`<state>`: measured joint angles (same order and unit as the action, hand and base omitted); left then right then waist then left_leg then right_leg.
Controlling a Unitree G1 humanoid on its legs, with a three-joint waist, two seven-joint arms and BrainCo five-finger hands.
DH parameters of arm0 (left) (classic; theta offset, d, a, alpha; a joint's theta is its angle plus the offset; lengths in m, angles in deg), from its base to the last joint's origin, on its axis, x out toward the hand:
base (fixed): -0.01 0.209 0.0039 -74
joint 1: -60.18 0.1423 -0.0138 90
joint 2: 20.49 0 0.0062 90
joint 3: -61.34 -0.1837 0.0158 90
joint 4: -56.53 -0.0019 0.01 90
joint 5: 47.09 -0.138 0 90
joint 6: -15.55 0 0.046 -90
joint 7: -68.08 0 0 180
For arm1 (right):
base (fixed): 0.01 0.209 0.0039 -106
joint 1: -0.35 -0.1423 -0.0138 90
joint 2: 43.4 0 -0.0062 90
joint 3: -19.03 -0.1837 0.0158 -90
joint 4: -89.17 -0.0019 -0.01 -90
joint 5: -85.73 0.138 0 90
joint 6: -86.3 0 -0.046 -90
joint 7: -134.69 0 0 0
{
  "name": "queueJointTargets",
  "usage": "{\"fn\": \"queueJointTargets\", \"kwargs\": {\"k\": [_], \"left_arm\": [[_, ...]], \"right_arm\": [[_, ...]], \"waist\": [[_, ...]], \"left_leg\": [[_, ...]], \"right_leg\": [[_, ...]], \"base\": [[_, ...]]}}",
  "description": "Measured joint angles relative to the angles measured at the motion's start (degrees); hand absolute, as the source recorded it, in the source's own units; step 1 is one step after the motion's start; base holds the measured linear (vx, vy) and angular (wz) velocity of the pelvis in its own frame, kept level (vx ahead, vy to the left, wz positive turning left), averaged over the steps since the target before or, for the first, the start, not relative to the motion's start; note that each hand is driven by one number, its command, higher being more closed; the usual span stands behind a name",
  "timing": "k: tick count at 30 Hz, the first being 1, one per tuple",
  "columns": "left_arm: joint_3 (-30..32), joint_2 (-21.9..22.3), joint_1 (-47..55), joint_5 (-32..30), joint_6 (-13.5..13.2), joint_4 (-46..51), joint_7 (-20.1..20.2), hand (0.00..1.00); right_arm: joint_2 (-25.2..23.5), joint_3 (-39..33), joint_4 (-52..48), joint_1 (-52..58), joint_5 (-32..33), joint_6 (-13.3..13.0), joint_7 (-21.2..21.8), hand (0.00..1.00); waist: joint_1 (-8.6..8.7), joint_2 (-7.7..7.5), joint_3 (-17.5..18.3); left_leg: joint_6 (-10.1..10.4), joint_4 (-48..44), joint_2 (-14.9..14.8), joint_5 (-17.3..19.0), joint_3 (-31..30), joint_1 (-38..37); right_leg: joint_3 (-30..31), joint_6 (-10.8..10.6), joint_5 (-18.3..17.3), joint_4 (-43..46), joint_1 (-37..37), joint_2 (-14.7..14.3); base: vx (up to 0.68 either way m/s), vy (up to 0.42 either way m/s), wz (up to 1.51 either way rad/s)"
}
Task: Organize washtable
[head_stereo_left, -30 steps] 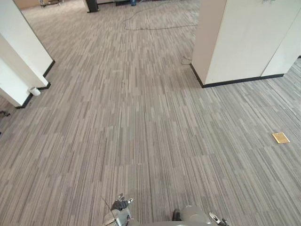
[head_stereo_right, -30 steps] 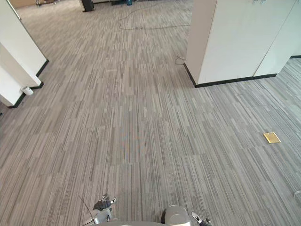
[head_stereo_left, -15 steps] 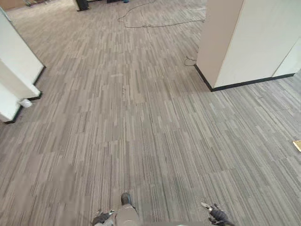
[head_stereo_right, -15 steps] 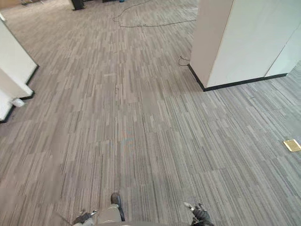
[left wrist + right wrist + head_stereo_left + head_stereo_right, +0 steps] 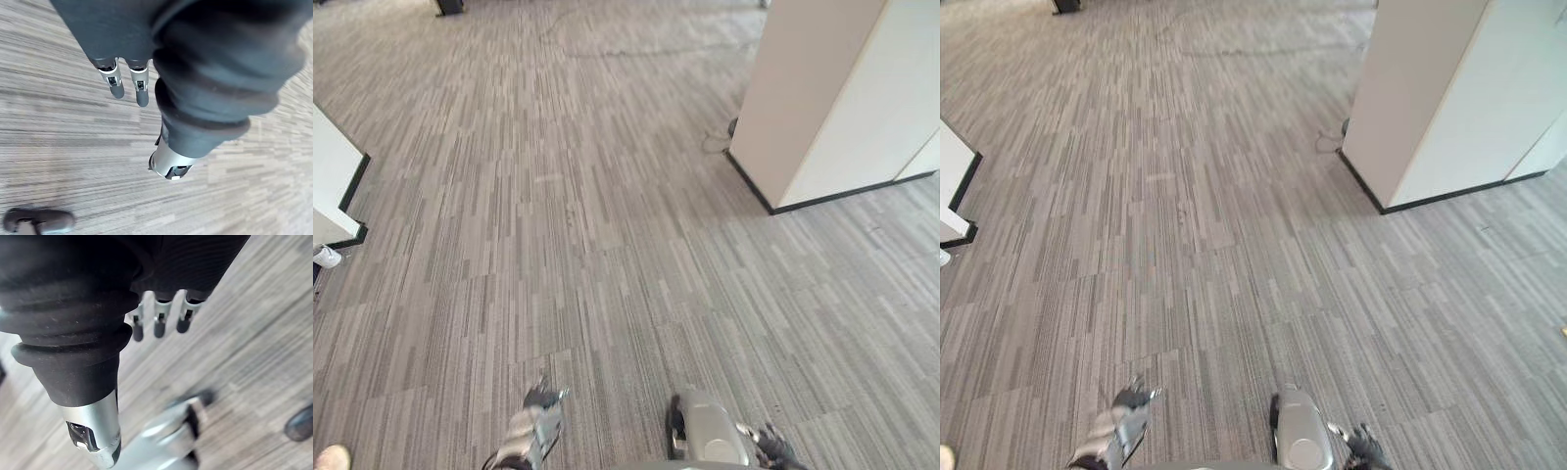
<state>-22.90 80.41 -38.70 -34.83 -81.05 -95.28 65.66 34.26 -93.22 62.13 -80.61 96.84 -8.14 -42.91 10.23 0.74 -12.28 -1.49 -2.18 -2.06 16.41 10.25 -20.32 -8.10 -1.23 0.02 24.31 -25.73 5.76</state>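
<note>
No washtable or washing things are in sight; grey striped carpet [image 5: 587,225] stretches ahead. My left hand [image 5: 536,421] hangs low over the carpet at the bottom edge of the eye views. In the left wrist view its fingers [image 5: 141,88] point slantwise down at the floor and hold nothing. My right hand [image 5: 771,450] hangs at the bottom right. Its fingers [image 5: 159,318] are likewise slanted and empty above the carpet.
A white pillar [image 5: 832,98] with black skirting stands ahead on the right, a thin cable [image 5: 715,142] lying at its foot. A white wall corner [image 5: 331,186] juts in from the left, with a small white object [image 5: 325,257] by its base.
The whole picture has shifted, so the camera has moved: the pillar sits nearer and the yellow floor plate has left the view. My left hand has swung further forward.
</note>
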Motion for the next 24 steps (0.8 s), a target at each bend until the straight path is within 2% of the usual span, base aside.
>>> {"fn": "queueJointTargets", "kwargs": {"k": [1,2,4,6,7,8,9,10,11,12,13,14,16,17,19,21,22,23,24], "left_arm": [[-0.17,1.83,-0.94,-1.44,-0.16,-0.01,0.08,0.00],[-0.25,2.12,-1.19,-2.25,-0.12,0.05,0.45,0.00],[-1.11,3.44,0.53,-4.42,0.01,0.06,1.34,0.00],[-1.07,4.35,2.31,-4.78,-0.04,-0.03,1.34,0.00],[0.10,5.38,3.96,-5.19,-0.05,-0.91,1.54,0.00],[4.66,7.46,6.68,-5.14,0.41,-1.42,2.16,0.00],[6.75,8.19,8.06,-5.13,0.64,-1.45,2.41,0.00],[10.53,8.84,10.03,-5.14,1.03,0.07,2.39,0.00],[13.92,8.80,10.29,-5.23,1.12,1.21,2.41,0.00],[15.62,8.80,10.49,-5.23,1.16,1.63,2.40,0.00],[17.56,8.55,11.08,-5.19,0.99,2.44,2.41,0.00],[17.70,8.23,11.56,-5.11,0.93,3.16,2.43,0.00],[18.64,6.80,13.10,-4.85,0.60,3.58,2.37,0.00],[18.42,6.37,13.46,-4.75,0.59,2.86,2.31,0.00],[16.89,5.41,13.74,-3.40,0.09,2.73,2.17,0.00],[14.19,5.07,13.68,-3.39,-0.12,2.50,1.97,0.00],[13.01,5.08,13.62,-3.38,-0.27,2.31,1.97,0.00],[11.82,5.02,13.51,-3.05,-0.34,2.14,2.01,0.00],[11.07,4.49,13.60,-3.03,-0.35,2.03,1.97,0.00]], "right_arm": [[-0.25,-2.23,0.93,-0.18,-0.01,0.58,-0.03,0.00],[-0.87,-3.15,0.86,-0.30,-0.01,0.56,-0.02,0.00],[-2.78,-5.61,0.02,0.54,-0.07,0.68,0.06,0.00],[-2.71,-5.66,-2.13,1.14,-0.36,0.75,0.18,0.00],[-3.00,-6.54,-3.53,1.34,-0.34,0.62,0.18,0.00],[-3.37,-7.66,-4.48,1.20,0.05,0.56,0.06,0.00],[-3.11,-7.62,-4.88,1.06,0.19,0.76,0.01,0.00],[-3.25,-7.61,-6.16,1.07,0.54,0.67,-0.23,0.00],[-3.12,-7.24,-6.56,0.71,0.56,0.57,-0.59,0.00],[-3.05,-6.44,-6.60,0.33,0.52,0.58,-0.95,0.00],[-3.04,-4.86,-6.65,-0.48,0.34,0.58,-1.01,0.00],[-2.95,-4.34,-6.59,-0.90,0.12,0.60,-1.01,0.00],[-2.61,-2.43,-5.62,-3.50,-0.02,0.56,-0.99,0.00],[-2.61,-2.30,-5.17,-4.22,-0.02,0.55,-0.97,0.00],[-2.52,-1.72,-4.67,-4.87,-0.02,0.33,-0.96,0.00],[-1.46,0.94,-4.25,-4.52,-0.23,-0.33,-0.96,0.00],[-0.84,1.84,-3.49,-4.03,-0.40,-0.43,-0.98,0.00],[-0.47,2.21,-2.42,-3.13,-0.49,-0.41,-1.01,0.00],[-0.65,2.48,-1.54,-2.88,-0.53,-0.36,-0.99,0.00]], "waist": [[-0.10,2.46,-1.51],[-0.19,2.50,-2.01],[1.32,1.17,-2.49],[1.84,1.64,-1.98],[1.76,1.94,-1.68],[1.29,2.18,-1.56],[1.19,2.40,-1.43],[0.85,3.33,-0.81],[-1.23,3.00,-0.94],[-2.17,3.00,-0.83],[-3.31,2.60,-0.61],[-3.63,2.07,-0.29],[-5.51,1.00,0.11],[-5.88,0.74,0.04],[-7.35,-0.13,0.40],[-7.54,0.74,0.98],[-7.69,1.51,1.44],[-8.04,1.88,2.48],[-8.05,1.02,3.41]], "left_leg": [[0.03,0.65,-0.42,-0.46,-0.76,-1.25],[1.39,0.24,-0.25,-1.91,-0.56,-1.24],[4.33,-0.58,0.24,-8.02,-2.19,-5.01],[6.41,-6.21,-0.91,-9.22,-2.73,-4.00],[12.60,-17.50,-2.28,-11.26,-4.72,0.62],[17.54,-36.87,-3.52,-16.38,-8.27,9.38],[17.47,-44.52,-4.37,-17.07,-7.91,12.75],[17.44,-56.51,-7.34,-17.09,-5.41,18.06],[17.39,-62.41,-9.51,-17.05,-0.90,21.08],[17.02,-64.01,-10.54,-16.82,1.20,22.48],[15.84,-64.39,-12.05,-15.96,4.64,25.32],[14.54,-63.28,-12.39,-15.19,6.27,26.92],[8.58,-53.72,-13.86,-11.15,10.81,32.24],[7.92,-49.46,-13.84,-10.58,11.23,32.93],[8.24,-24.92,-11.25,-11.00,9.73,33.66],[9.92,-8.09,-10.37,-12.35,5.45,34.08],[9.89,-6.35,-10.92,-12.29,3.74,35.54],[9.85,-9.35,-10.75,-17.54,2.31,36.69],[9.47,-10.78,-9.88,-19.15,2.03,36.79]], "right_leg": [[-1.06,2.40,0.33,2.60,0.03,-0.75],[-1.03,2.17,-1.44,4.48,-0.71,-0.33],[-1.45,3.45,-11.13,14.87,0.39,2.42],[-2.56,3.50,-14.94,16.02,2.29,2.01],[-2.81,3.56,-16.44,14.50,5.12,1.35],[-2.39,3.85,-17.09,10.76,9.86,-0.27],[-2.19,4.04,-17.15,8.91,11.95,-1.48],[-1.76,6.01,-16.69,5.74,16.27,-3.73],[0.69,6.99,-16.93,3.41,20.32,-5.76],[2.08,7.22,-17.05,2.06,22.38,-6.54],[4.31,7.48,-17.19,-0.83,25.95,-7.12],[5.59,7.53,-17.21,-2.20,27.62,-7.03],[10.98,6.74,-16.81,-7.67,33.86,-5.80],[12.17,6.51,-16.74,-8.62,35.22,-5.25],[13.87,3.76,-17.65,-12.14,39.91,-2.00],[14.54,1.71,-18.81,-14.77,42.98,-0.77],[14.70,0.69,-19.39,-15.80,44.68,-0.69],[15.26,-0.23,-19.98,-15.84,46.62,-0.01],[16.06,-0.28,-19.84,-14.70,46.47,1.14]], "base": [[0.68,-0.189,0.36],[0.53,-0.164,0.17],[0.52,-0.256,0.43],[0.48,-0.284,0.21],[0.59,-0.265,-0.15],[0.50,-0.176,-0.28],[0.61,-0.168,-0.48],[0.49,-0.087,-0.86],[0.48,-0.053,-1.07],[0.45,0.008,-1.28],[0.34,0.040,-0.96],[0.42,0.073,-1.12],[0.47,0.105,-1.16],[0.53,0.161,-1.07],[0.51,0.227,-0.83],[0.58,0.378,-0.48],[0.73,0.542,-0.38],[0.52,0.397,-0.29],[0.65,0.478,-0.34]]}}
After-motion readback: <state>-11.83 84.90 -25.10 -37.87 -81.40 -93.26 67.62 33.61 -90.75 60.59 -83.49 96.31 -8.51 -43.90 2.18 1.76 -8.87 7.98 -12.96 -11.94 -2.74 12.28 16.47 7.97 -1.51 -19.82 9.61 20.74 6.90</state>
